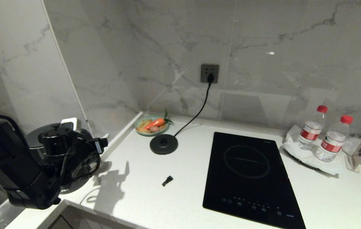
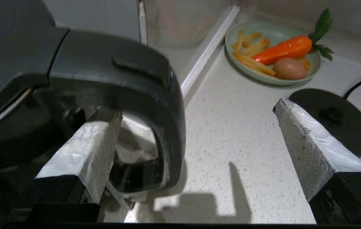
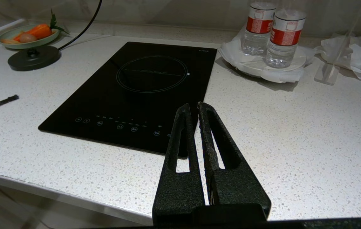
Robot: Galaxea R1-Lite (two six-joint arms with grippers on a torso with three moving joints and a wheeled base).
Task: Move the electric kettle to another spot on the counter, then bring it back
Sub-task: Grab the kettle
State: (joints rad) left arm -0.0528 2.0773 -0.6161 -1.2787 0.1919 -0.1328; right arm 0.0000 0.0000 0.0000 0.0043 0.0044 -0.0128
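A marble-tiled corner encloses the white speckled counter [image 1: 155, 197], which carries an induction hob [image 1: 250, 178], a round black corded base disc [image 1: 164, 143] and, behind it against the wall, a plate of food [image 2: 272, 54]. The electric kettle [image 2: 82, 95] stands at the counter's far left end, well apart from the base disc. The left gripper [image 2: 196, 143] sits at the kettle, jaws spread wide. One padded finger [image 2: 88, 152] reaches into the loop of the handle [image 2: 167, 127]; the other stands clear on the open counter side, so the handle bar lies between them, nearer the first finger and running upright. Nothing is gripped. The left arm is plainly the nearer. The right gripper [image 3: 196, 109] hangs over the counter's front beside the hob, fingers pressed together and empty.
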